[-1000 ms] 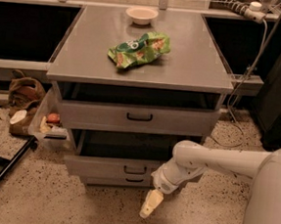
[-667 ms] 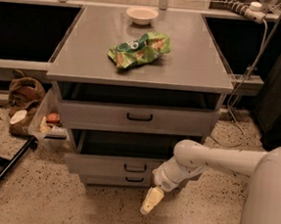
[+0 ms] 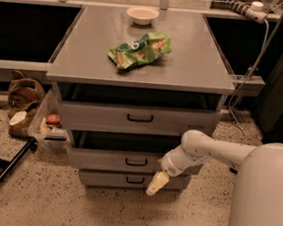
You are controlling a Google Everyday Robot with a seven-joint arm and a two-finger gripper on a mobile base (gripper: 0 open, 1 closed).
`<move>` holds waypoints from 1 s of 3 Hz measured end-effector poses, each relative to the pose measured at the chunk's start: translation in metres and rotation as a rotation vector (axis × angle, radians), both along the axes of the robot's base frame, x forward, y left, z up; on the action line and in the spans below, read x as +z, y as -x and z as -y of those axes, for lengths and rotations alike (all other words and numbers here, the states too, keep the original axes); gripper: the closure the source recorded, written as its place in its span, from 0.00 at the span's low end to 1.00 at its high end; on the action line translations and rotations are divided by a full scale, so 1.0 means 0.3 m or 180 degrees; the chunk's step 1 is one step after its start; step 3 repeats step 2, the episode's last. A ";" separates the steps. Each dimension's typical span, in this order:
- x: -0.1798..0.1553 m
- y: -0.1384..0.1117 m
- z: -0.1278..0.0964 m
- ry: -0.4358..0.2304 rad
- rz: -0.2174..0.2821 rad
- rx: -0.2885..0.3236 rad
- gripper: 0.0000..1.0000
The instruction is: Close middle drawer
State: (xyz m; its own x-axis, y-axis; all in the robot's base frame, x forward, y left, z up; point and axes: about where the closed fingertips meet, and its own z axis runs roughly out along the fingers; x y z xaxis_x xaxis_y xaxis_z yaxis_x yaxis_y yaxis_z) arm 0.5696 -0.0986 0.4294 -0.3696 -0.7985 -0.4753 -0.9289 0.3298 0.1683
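The middle drawer [image 3: 127, 159] is grey with a small dark bar handle at its centre, and it stands pulled out a little from the cabinet, its dark inside showing above the front panel. My gripper [image 3: 157, 182] hangs at the end of the white arm, in front of the right part of the middle drawer front and over the lowest drawer front [image 3: 126, 179]. Its cream-coloured tip points down and to the left. The top drawer [image 3: 140, 118], with a taller front and black handle, is also open a little.
A green snack bag [image 3: 140, 49] and a white bowl [image 3: 142, 15] lie on the grey cabinet top [image 3: 87, 55]. A clear bin with items [image 3: 46, 124] and a brown bag [image 3: 23, 94] sit at the left. A black pole [image 3: 2, 177] lies on the speckled floor.
The gripper has moved closer to the drawer fronts. The middle drawer looks pushed in a little further than before.
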 end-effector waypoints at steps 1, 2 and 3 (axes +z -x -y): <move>-0.036 -0.114 0.002 0.0034 -0.0029 -0.0033 0.00; -0.044 -0.152 -0.014 0.0025 -0.0019 -0.0028 0.00; -0.044 -0.152 -0.014 0.0025 -0.0019 -0.0028 0.00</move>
